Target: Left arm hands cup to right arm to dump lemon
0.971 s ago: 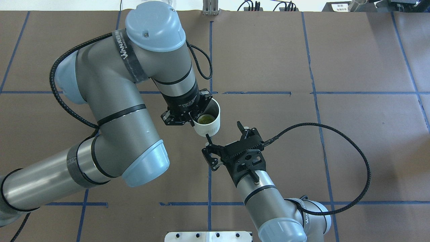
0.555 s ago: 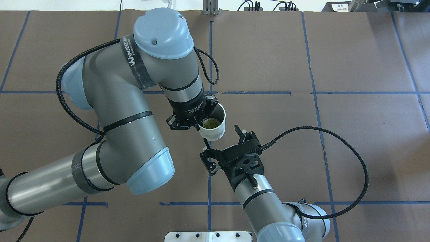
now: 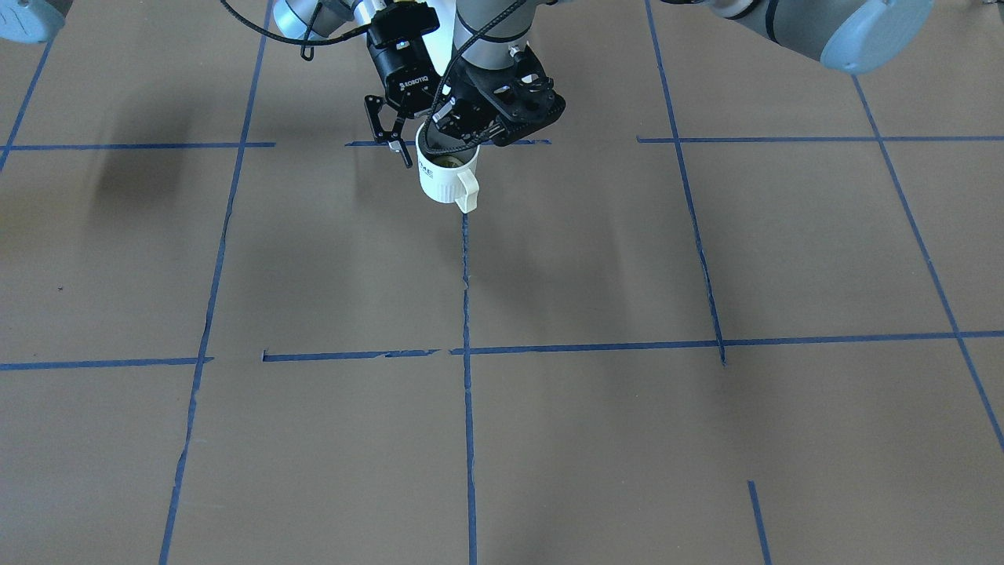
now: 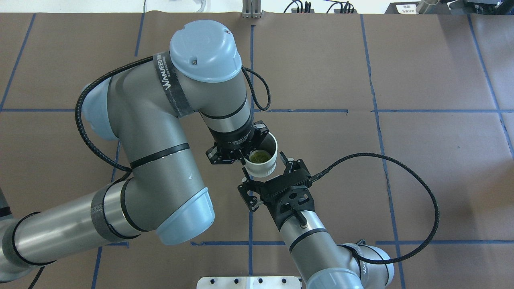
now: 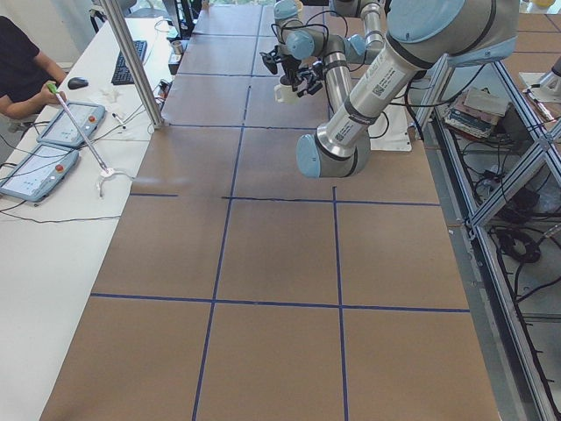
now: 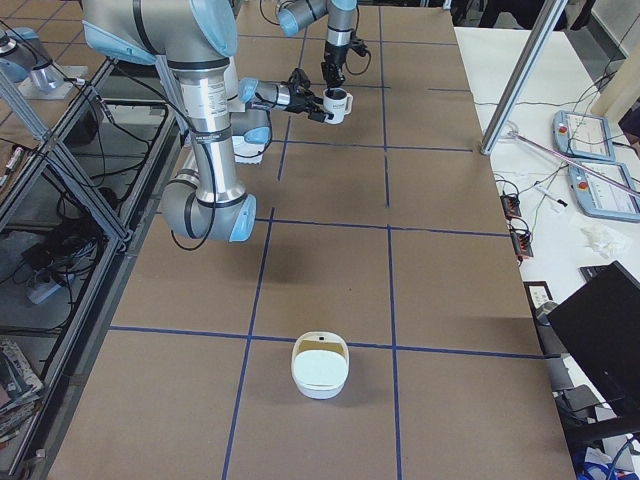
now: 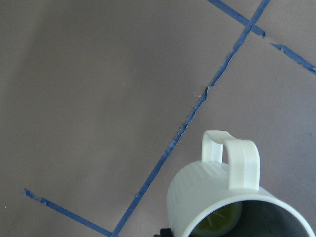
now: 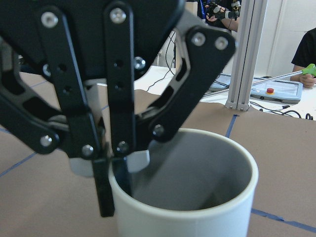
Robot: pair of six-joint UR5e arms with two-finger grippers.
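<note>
Brown paper ruled with blue tape covers the surface (image 4: 421, 72), and we see the cup (image 4: 265, 168) held clear above it, upright. On the left arm (image 4: 152, 132), the left tool (image 4: 242, 154) is pinching the cup's rim, one finger inside the mouth and one outside. Deep in the cup lies the lemon (image 4: 259, 156); the left wrist view cuts the cup off and shows only a yellow sliver, and the right wrist view shows a dark interior where we cannot pick it out. On the right arm (image 4: 309, 237), the right tool (image 4: 264, 165) is spread, its fingers flanking the cup's lower body from the side; whether they touch it we cannot tell. From the front only one finger (image 3: 406, 153) shows, just beside the cup; the other is hidden. The handle (image 3: 467, 192) points away from the robot. Far along the surface sits a white tub (image 6: 320, 385), seen only from the right end
</note>
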